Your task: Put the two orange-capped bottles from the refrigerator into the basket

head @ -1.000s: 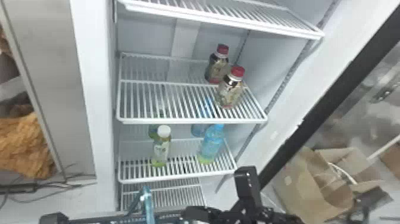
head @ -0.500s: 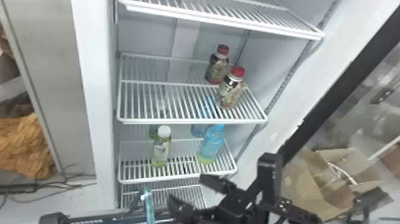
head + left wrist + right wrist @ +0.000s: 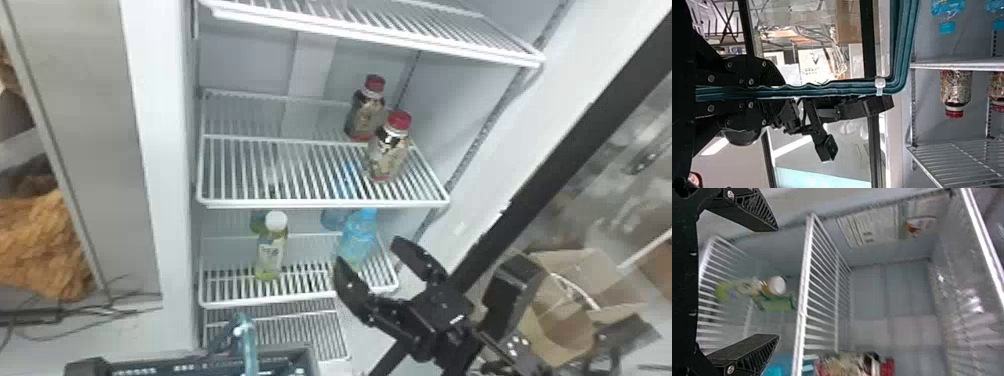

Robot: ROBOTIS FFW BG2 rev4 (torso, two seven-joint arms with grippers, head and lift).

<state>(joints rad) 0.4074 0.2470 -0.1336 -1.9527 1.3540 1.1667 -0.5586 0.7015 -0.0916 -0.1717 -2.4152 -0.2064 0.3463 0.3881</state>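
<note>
In the head view, two bottles with red-orange caps, the rear one (image 3: 367,111) and the front one (image 3: 388,150), stand upright at the right of the middle shelf. My right gripper (image 3: 368,251) is open and empty, lower than them, in front of the blue bottle. From the right wrist view, my right gripper (image 3: 777,283) has its fingers wide apart, with a capped bottle (image 3: 848,364) off to one side. The basket (image 3: 295,352) is at the bottom edge, its teal handle (image 3: 249,345) upright. My left gripper (image 3: 777,92) is shut on that handle (image 3: 828,89).
A white-capped green bottle (image 3: 271,250) and a blue bottle (image 3: 357,237) stand on the lower shelf (image 3: 300,300), with others behind. The middle shelf's front edge (image 3: 320,203) lies above the right gripper. The dark door edge (image 3: 500,220) and cardboard boxes (image 3: 565,320) are at the right.
My right gripper has risen from the bottom of the head view toward the shelves, its fingers now pointing up and left. The basket and the bottles keep their places.
</note>
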